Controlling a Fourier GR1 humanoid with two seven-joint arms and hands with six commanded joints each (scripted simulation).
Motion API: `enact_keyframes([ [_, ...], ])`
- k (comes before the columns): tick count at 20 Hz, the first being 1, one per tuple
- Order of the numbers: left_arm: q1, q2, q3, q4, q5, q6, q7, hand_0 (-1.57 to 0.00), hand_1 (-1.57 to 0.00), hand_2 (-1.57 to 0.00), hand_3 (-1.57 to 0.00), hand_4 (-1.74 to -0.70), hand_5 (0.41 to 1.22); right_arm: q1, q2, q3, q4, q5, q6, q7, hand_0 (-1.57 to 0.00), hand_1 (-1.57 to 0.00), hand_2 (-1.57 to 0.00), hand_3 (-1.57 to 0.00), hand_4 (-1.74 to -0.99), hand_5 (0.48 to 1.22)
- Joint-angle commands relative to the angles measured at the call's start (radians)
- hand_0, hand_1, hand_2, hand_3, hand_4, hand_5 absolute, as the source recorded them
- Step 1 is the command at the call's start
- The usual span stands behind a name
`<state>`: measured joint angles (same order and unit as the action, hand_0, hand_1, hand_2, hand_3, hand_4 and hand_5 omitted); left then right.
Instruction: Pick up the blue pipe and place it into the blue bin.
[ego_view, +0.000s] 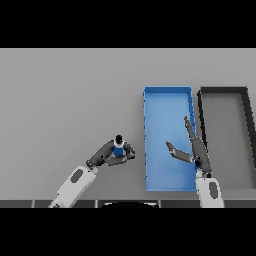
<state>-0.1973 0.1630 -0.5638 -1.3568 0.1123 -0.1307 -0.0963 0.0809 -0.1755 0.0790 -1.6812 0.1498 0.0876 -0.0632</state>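
While bare grey table (65, 95) stretches wide beyond and to the outer side of the left hand (111, 154), the blue bin (146, 140) stands just to that hand's inner side, its near wall between them. A dark bin (201, 107) sits beside the blue one, past the right hand (192, 150), which hovers over the blue bin, fingers straight. Left-hand fingers curl around the upright blue pipe (119, 148).

No readable text anywhere in my view.

I find no letters, numbers, labels or brand marks on the blue pipe (119, 149) at lower centre, the blue bin (168, 93) right of centre, or the dark bin (223, 91) at far right.
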Motion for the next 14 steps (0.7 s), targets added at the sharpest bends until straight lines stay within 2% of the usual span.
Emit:
enact_keyframes([
  [1, 0.012, 0.009, 0.001, -0.002, 0.004, -0.007, -0.021, -0.98, -1.10, -1.16, -1.11, -1.55, 1.042, 0.003, -0.003, -0.001, -0.010, -0.002, 0.000, -0.003, 0.00, 0.00, 0.00, 0.00, -1.182, 0.562],
  [3, 0.014, 0.005, -0.023, -0.022, -0.004, 0.002, -0.010, -1.19, -1.27, -1.31, -1.26, -1.62, 1.106, 0.006, 0.008, 0.007, -0.009, 0.014, -0.013, 0.001, 0.00, 0.00, 0.00, 0.00, -1.178, 0.561],
  [5, 0.018, 0.007, -0.040, -0.033, -0.025, 0.014, -0.013, -1.33, -1.38, -1.40, -1.37, -1.56, 1.148, -0.003, -0.003, -0.002, -0.004, 0.009, -0.009, -0.001, 0.00, 0.00, 0.00, 0.00, -1.176, 0.559],
  [6, 0.018, 0.014, -0.036, -0.031, -0.030, 0.018, -0.037, -1.38, -1.42, -1.44, -1.41, -1.54, 1.162, -0.011, -0.005, 0.000, 0.003, 0.007, -0.003, 0.006, 0.00, 0.00, 0.00, 0.00, -1.176, 0.559],
  [9, 0.021, -0.008, -0.046, -0.045, -0.062, 0.033, -0.060, -1.47, -1.49, -1.50, -1.49, -1.50, 1.191, -0.003, -0.003, 0.007, 0.000, 0.014, -0.003, -0.004, 0.00, 0.00, 0.00, 0.00, -1.166, 0.556],
  [12, 0.012, -0.038, -0.033, -0.102, -0.046, 0.037, -0.105, -1.52, -1.53, -1.54, -1.53, -1.48, 1.206, -0.001, -0.002, 0.005, 0.006, 0.022, -0.010, 0.003, 0.00, 0.00, 0.00, 0.00, -1.154, 0.550],
  [14, -0.002, -0.047, -0.024, -0.130, -0.043, 0.034, -0.109, -1.54, -1.54, -1.55, -1.54, -1.48, 1.211, -0.006, -0.006, 0.006, 0.001, 0.031, -0.015, -0.006, 0.00, 0.00, 0.00, 0.00, -1.144, 0.551],
])
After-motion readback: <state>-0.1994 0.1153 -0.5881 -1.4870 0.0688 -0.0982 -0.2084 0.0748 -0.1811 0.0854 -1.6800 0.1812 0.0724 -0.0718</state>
